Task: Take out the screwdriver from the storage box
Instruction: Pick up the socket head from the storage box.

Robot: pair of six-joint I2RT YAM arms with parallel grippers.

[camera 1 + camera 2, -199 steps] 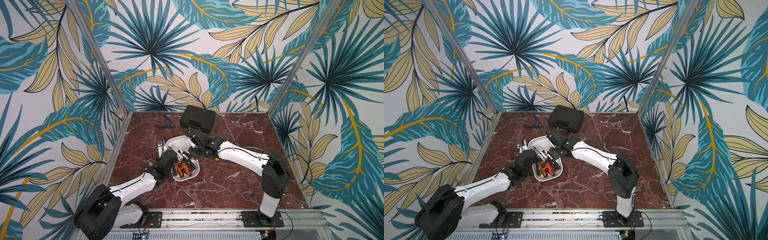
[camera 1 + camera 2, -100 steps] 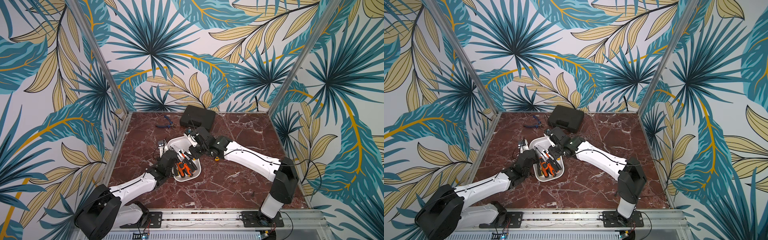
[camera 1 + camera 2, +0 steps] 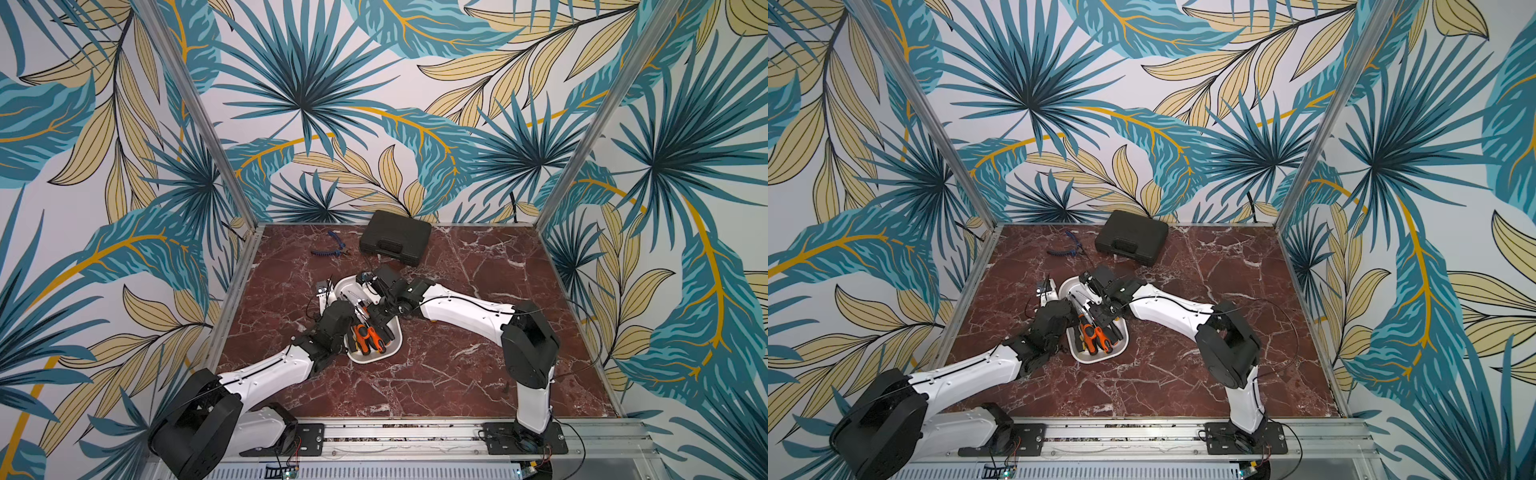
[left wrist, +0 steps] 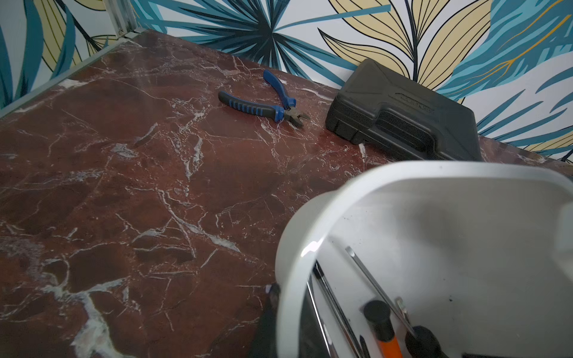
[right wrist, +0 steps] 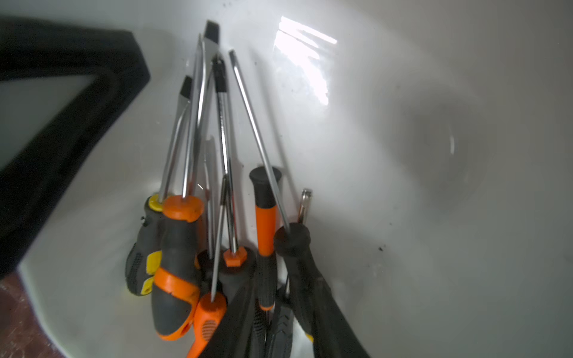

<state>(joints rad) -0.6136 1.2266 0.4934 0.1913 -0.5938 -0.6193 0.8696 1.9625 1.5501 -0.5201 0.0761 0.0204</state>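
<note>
White storage box (image 3: 395, 351) on the tabletop (image 3: 457, 332), wall pinched by the closed left gripper (image 3: 348, 328), still holds the screwdrivers (image 3: 362, 332); the right gripper (image 3: 374, 311) has reached in over them, its opening unreadable, so grasping comes next.

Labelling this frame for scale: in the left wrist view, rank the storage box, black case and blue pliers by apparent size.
1. storage box, but nearest the camera, so its lead is unsure.
2. black case.
3. blue pliers, clearly smallest.
</note>
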